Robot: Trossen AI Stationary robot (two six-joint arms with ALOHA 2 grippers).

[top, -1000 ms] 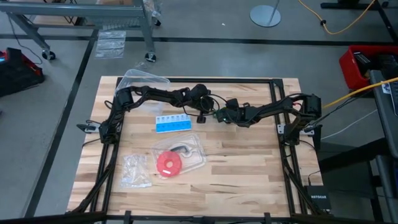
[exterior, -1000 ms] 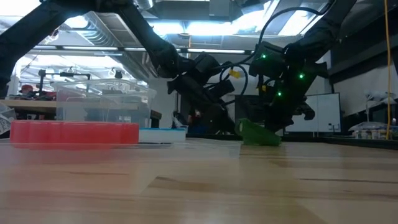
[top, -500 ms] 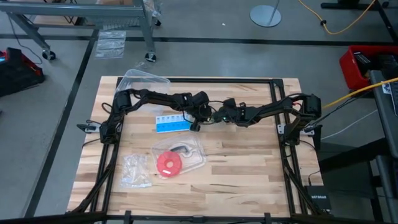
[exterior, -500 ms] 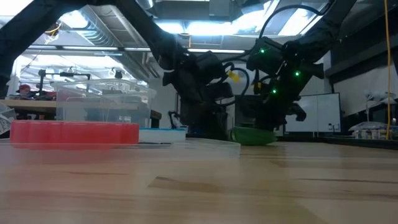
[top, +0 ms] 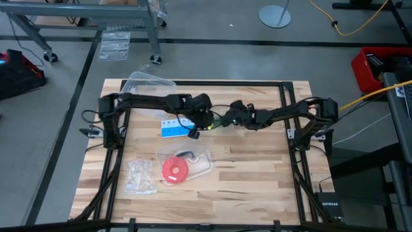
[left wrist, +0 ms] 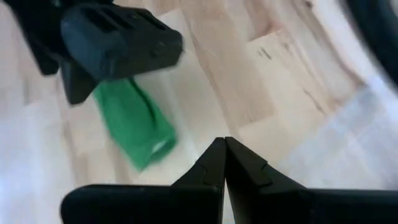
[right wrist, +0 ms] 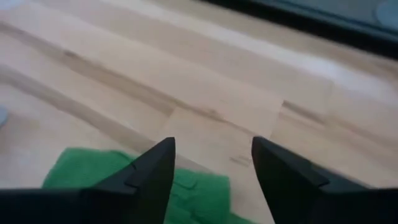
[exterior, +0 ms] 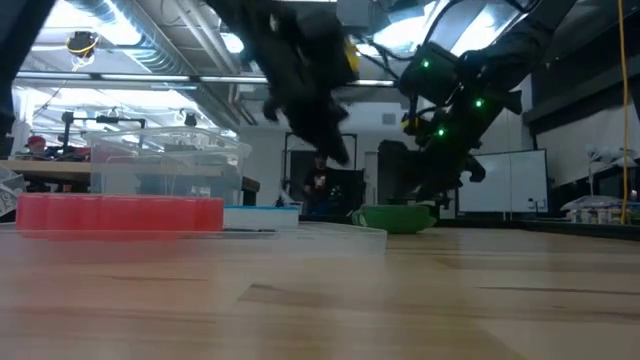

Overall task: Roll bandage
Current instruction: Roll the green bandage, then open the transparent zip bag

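Observation:
The green bandage (left wrist: 134, 127) lies as a short flat bundle on the wooden table, near its middle (top: 219, 120) (exterior: 395, 217). My right gripper (right wrist: 211, 163) stands open just over one end of it, coming from the table's right. The green cloth (right wrist: 118, 177) shows below and behind its fingers. My left gripper (left wrist: 224, 149) is shut on nothing and hangs raised above the table (top: 193, 132), to the left of the bandage and clear of it. My right gripper stands open over the bandage's end (left wrist: 109, 93), a finger on either side. Its own body hides that end in the left wrist view. Whether a finger touches the cloth, I cannot tell.
A blue-and-white pill box (top: 175, 127) lies partly under the left arm. Nearer the front sit a red disc (top: 174, 169) in a clear tray and a plastic bag (top: 140, 177). A clear container (top: 148, 82) stands at the far left. Bare wood lies to the right.
My right gripper has opened and let go of the bandage, which has sunk from a tilted, raised pose to lie flat on the table. My left gripper, shut throughout, has risen and drawn back toward the table's left, away from the bandage.

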